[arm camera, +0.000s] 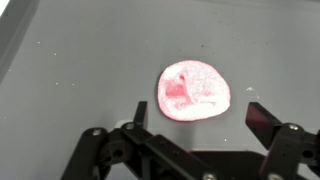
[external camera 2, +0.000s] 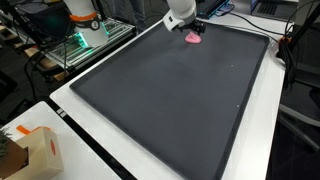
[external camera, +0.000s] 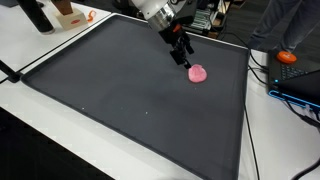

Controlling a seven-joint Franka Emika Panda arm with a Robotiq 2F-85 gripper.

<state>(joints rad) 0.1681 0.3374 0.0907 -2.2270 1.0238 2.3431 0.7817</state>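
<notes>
Gripper [external camera: 187, 60] hangs close over the far part of the black mat [external camera: 120, 110], with its jaws spread wide and nothing between them. It holds nothing and, as far as I can see, it touches nothing.

A pink round piece [external camera: 198, 73] lies flat on the mat, near the far edge, just beside the gripper. In an exterior view, the pink round piece [external camera 2: 193, 38] shows right under the tool. In the wrist view, the pink round piece [arm camera: 193, 90] sits in the line between the two fingers [arm camera: 262, 115], a little ahead of them and apart from both. It has a hollow in its middle.

By my judgement the work is at its early part: the gripper is brought over the piece and lined up with it, but the piece is not yet gripped and not lifted. Lowering, closing and carrying are all left to do.
</notes>
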